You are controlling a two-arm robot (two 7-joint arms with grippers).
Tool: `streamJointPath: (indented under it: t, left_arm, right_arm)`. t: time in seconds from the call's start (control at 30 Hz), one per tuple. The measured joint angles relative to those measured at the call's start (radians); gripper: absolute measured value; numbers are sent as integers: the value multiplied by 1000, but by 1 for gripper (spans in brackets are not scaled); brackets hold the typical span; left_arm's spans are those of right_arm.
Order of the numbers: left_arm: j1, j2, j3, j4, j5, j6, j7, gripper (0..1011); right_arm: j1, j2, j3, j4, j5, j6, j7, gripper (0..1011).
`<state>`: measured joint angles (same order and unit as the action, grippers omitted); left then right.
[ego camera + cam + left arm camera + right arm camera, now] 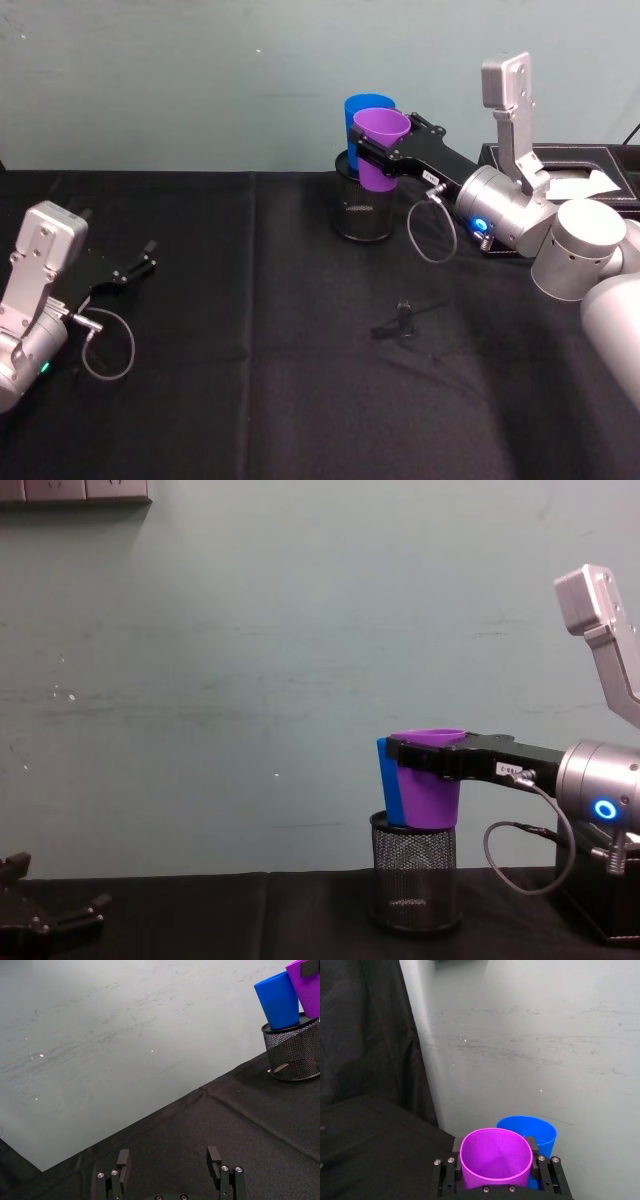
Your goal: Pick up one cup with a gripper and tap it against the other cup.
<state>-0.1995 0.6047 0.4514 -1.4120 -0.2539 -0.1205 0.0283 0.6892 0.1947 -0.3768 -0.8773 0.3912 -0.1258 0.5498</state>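
1. Right tool [385, 140] [495, 1160] [430, 755]: long black jaws clamped on the purple cup, one finger on each side of its wall just below the rim. It reaches in level from the right, at the far middle of the table. The blue ring light [480, 224] on its silver arm is lit.
2. Purple cup [380, 150] [495, 1167] [425, 800]: upright and mouth up, held off the table with its base about level with the mesh holder's rim. It sits hard against the near side of the blue cup; actual contact cannot be confirmed.
3. Blue cup [357, 108] [277, 1000] [542, 1132] [385, 780]: stands on the mesh holder, leaning slightly.
4. Mesh holder [362, 210] [295, 1052] [413, 880]: black, on the table [250, 400] close to the pale wall [250, 660].
5. Left tool [140, 268] [167, 1160] [40, 915]: fingers apart and holding nothing, low over the table's left side, well apart from both cups.
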Motion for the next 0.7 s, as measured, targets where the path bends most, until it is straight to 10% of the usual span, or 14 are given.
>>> streamJointPath:
  t: [0.7]
  left_arm:
    - [0, 0, 0, 0, 0, 0, 0, 1000]
  right_arm:
    - [0, 0, 0, 0, 0, 0, -2, 737]
